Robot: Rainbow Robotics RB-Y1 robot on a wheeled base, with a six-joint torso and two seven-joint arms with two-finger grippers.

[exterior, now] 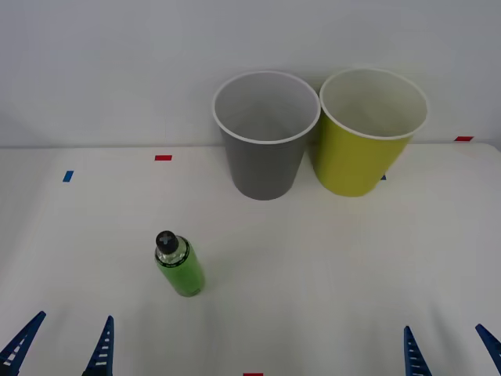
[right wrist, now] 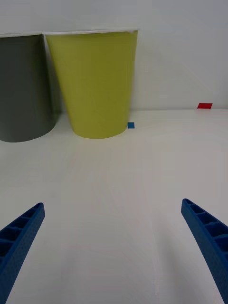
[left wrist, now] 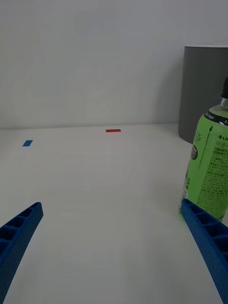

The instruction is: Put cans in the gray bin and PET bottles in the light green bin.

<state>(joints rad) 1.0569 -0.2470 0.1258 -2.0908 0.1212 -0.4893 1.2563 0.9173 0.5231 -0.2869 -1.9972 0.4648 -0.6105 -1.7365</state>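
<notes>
Fingers of the left gripper [exterior: 59, 345] spread wide, empty, low over the table [exterior: 329, 274]. Just ahead, toward its inner side, stands the green PET bottle [exterior: 181, 265]. Farther off stand the gray bin [exterior: 264, 137] and light green bin [exterior: 368, 133]. The right gripper [exterior: 450, 348] waits open. The reach has yet to begin; the next move likely calls for centring on the bottle.

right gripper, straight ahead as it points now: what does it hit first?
Bare table ahead of the open right gripper, then probably the right part of the light green bin; depth is unclear, so it might only clip the bin.
</notes>
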